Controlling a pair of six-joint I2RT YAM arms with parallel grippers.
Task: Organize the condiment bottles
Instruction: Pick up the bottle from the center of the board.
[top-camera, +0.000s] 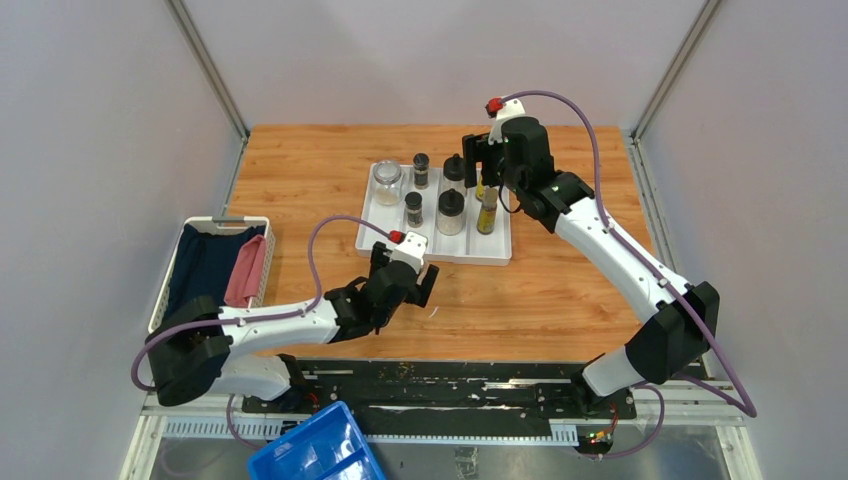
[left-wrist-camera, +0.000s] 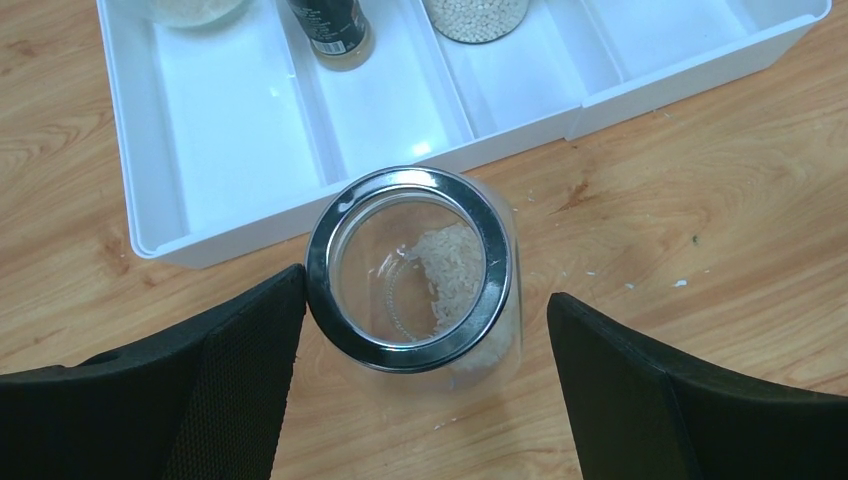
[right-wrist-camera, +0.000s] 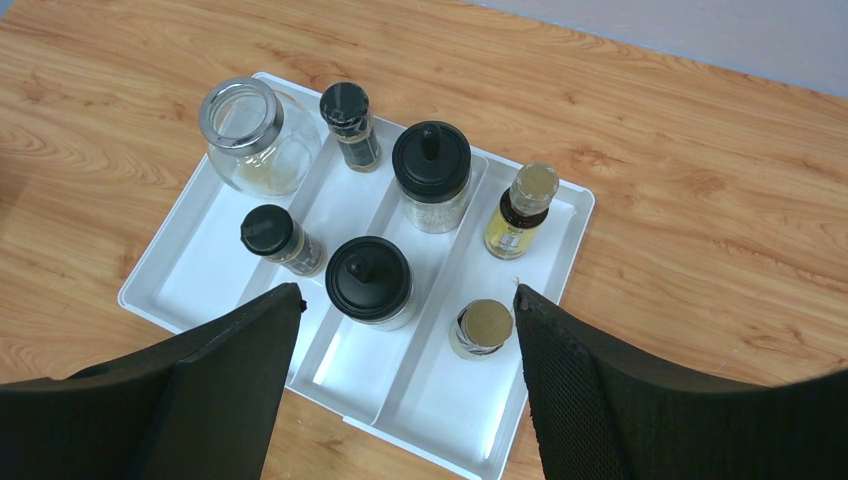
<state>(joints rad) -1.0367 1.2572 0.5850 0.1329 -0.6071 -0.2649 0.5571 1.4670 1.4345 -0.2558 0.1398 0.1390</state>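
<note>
Between the fingers of your left claw (left-wrist-camera: 425, 292), a clear glass jar (left-wrist-camera: 410, 235) is standing on the wooden table (left-wrist-camera: 700, 200). The claw is gaping wide and gripping nothing. Its left finger (left-wrist-camera: 230, 370) is sitting right at the jar's chrome rim, while the right finger (left-wrist-camera: 640, 380) is standing clear of the glass. The left wrist camera is showing you pale grains inside that jar. From the top camera the claw itself is covering the jar. Just beyond the fingertips, the white tray (left-wrist-camera: 230, 235) is presenting its near wall.

Your right claw (right-wrist-camera: 408, 295) is hanging above the tray, fingers spread wide, nothing between them. Beneath it, its wrist camera is giving you seven containers:
- a second glass jar (right-wrist-camera: 250, 135) far off toward the left finger
- two small dark shakers (right-wrist-camera: 350, 120) in the next lane
- two round black-capped bottles (right-wrist-camera: 368, 280) under the gap
- two oil bottles (right-wrist-camera: 520, 205) toward the right finger

Only the top camera is showing the white basket (top-camera: 228, 220), holding cloths, off to the left claw's left.
</note>
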